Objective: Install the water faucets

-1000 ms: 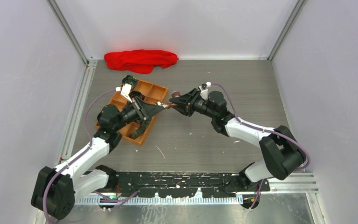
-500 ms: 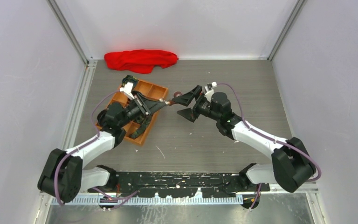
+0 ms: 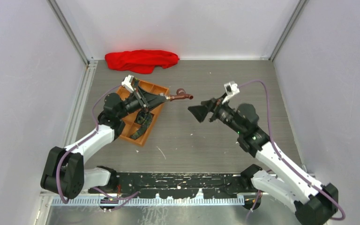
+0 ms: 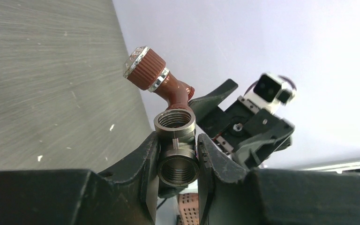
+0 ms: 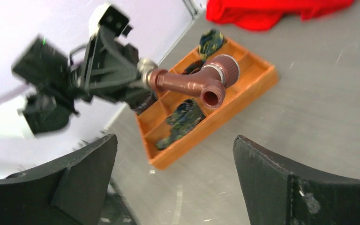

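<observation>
A reddish-brown water faucet (image 3: 180,96) hangs in the air over the table's middle, its ribbed knob (image 4: 144,68) silver-rimmed. Its stem runs into a silvery threaded tee fitting (image 4: 176,145). My left gripper (image 3: 163,99) is shut on that fitting, both fingers pressed to its sides. In the right wrist view the faucet (image 5: 192,82) points its open spout toward the camera. My right gripper (image 3: 198,111) stands wide open a short way to the faucet's right, apart from it, with nothing between its fingers (image 5: 89,159).
An orange compartment tray (image 3: 158,89) lies under the left arm, with dark coiled straps (image 5: 183,117) in its cells. A red cloth (image 3: 141,60) lies at the back wall. White walls and metal rails close in both sides.
My right gripper has opened, let go of the faucet and drawn back to the right. The left gripper still holds the fitting, and the faucet has swung slightly up and right.
</observation>
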`<state>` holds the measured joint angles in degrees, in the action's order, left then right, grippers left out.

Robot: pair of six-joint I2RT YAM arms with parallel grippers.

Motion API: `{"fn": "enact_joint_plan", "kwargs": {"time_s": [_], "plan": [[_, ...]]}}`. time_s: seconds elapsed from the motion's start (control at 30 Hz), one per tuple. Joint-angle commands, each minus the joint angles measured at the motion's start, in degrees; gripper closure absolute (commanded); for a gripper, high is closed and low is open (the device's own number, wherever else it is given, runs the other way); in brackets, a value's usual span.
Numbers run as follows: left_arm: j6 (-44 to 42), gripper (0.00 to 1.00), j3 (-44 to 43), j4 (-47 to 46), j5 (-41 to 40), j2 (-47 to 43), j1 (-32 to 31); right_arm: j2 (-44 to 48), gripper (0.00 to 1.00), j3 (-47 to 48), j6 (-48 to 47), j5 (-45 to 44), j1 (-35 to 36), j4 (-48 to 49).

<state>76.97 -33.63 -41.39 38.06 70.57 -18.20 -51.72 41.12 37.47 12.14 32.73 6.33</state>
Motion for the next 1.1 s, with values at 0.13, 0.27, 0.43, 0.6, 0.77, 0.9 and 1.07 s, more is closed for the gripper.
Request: {"fn": "enact_joint_plan", "kwargs": {"time_s": [0.13,0.27,0.43,0.6,0.77,0.9,1.07], "plan": [[9.54,1.0,-8.96,1.25,16.72,2.62,2.4,15.56,0.05,-17.54,-45.78,9.75,-0.17,22.75],[13.02,1.0,-11.83,1.45,22.89,5.23,2.77,15.47,0.05,-17.97,-49.02,10.59,-0.12,25.92],[15.27,1.0,-14.62,3.34,29.78,7.2,2.81,11.86,0.05,-16.71,-53.33,14.11,-0.12,28.05],[13.27,1.0,-15.92,7.39,31.69,5.75,2.81,7.23,0.05,-14.5,-56.7,15.57,-0.09,31.02],[8.09,1.0,-17.15,14.46,32.41,4.36,2.81,2.48,0.08,-13.06,-56.18,17.4,-0.04,36.19],[8.05,1.0,-16.73,14.41,32.57,3.76,2.76,-2.45,0.19,-10.85,-52.03,22.08,-0.05,37.89],[7.87,1.0,-16.53,13.93,32.81,3.53,2.81,-5.32,0.3,-11.21,-48.42,23.89,-0.04,41.79]]}}
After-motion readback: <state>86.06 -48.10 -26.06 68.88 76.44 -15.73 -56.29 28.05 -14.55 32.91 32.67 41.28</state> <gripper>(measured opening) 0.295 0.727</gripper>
